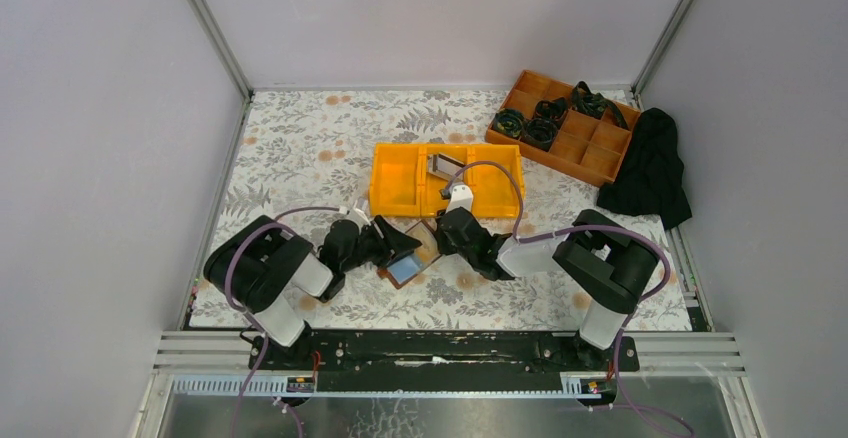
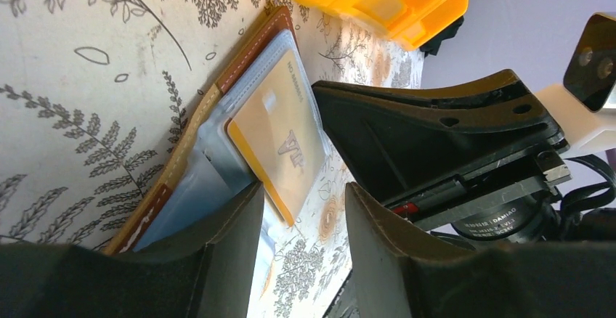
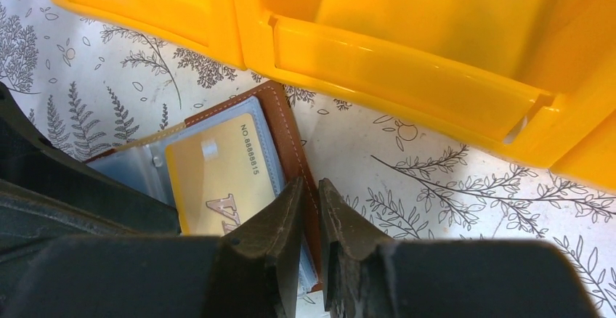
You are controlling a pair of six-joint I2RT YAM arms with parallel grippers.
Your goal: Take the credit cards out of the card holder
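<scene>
The brown card holder (image 1: 405, 263) lies open on the floral cloth between my two grippers, its clear sleeves facing up. A gold credit card (image 3: 218, 173) sits inside the top sleeve, also seen in the left wrist view (image 2: 283, 136). My right gripper (image 3: 311, 191) is nearly closed, pinching the holder's brown stitched edge (image 3: 287, 115). My left gripper (image 2: 301, 202) stands open at the opposite side, one finger (image 2: 232, 223) resting on the sleeves, with the card's corner just beyond the gap. A grey card (image 1: 445, 166) lies in the yellow bin.
The yellow bin (image 1: 400, 183) stands just behind the holder, close to both grippers. An orange divided tray (image 1: 590, 143) with black coiled items is at the back right. A black cloth (image 1: 650, 168) lies beside it.
</scene>
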